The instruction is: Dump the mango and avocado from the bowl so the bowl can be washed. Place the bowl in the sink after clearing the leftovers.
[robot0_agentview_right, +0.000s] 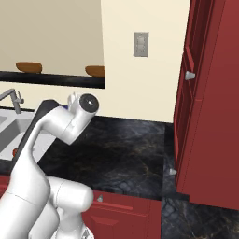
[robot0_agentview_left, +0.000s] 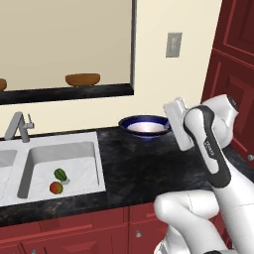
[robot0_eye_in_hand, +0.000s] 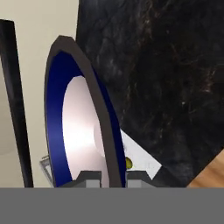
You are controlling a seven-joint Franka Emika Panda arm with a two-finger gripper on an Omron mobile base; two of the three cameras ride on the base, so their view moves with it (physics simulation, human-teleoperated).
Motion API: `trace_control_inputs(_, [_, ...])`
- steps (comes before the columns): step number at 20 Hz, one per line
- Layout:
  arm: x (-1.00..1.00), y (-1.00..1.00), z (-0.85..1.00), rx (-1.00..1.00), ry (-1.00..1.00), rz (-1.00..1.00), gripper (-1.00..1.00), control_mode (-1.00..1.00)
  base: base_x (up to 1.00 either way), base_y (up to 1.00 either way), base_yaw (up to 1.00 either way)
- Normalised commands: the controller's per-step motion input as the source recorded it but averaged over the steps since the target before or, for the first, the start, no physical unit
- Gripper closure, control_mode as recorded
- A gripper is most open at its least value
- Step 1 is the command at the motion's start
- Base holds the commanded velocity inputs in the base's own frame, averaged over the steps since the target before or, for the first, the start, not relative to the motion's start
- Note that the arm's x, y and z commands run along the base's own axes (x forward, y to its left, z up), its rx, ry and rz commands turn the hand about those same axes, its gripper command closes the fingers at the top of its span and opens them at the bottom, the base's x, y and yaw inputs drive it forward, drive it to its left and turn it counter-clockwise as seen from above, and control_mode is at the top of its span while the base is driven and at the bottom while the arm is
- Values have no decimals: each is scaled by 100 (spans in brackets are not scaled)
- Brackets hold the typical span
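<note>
The bowl (robot0_agentview_left: pixel 145 126), dark-blue rimmed and white inside, sits low over the black counter near the back wall and holds nothing. My gripper (robot0_agentview_left: pixel 168 127) is at the bowl's right edge. In the hand view the bowl (robot0_eye_in_hand: pixel 78 127) appears edge-on, with its rim running between the two fingertips, and the gripper (robot0_eye_in_hand: pixel 113 177) is shut on that rim. The red-orange mango (robot0_agentview_left: pixel 56 187) and the green avocado (robot0_agentview_left: pixel 60 174) lie side by side on the floor of the right basin of the sink (robot0_agentview_left: pixel 99 163).
The faucet (robot0_agentview_left: pixel 17 126) stands behind the sink at the left. Brown wooden stool tops show behind the ledge beyond the window. A tall red cabinet (robot0_agentview_left: pixel 233 64) closes the counter (robot0_agentview_left: pixel 139 168) on the right, and a wall switch (robot0_agentview_left: pixel 173 44) hangs above.
</note>
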Motion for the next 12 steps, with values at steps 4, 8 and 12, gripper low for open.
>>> trace_control_inputs(4, [-16,0,-1,0,0,0,100,100,-62,3,0])
trace_control_inputs(8, [0,0,0,0,0,0,100,100,-87,17,0])
trace_control_inputs(12, [0,0,0,0,0,0,100,100,-59,58,1])
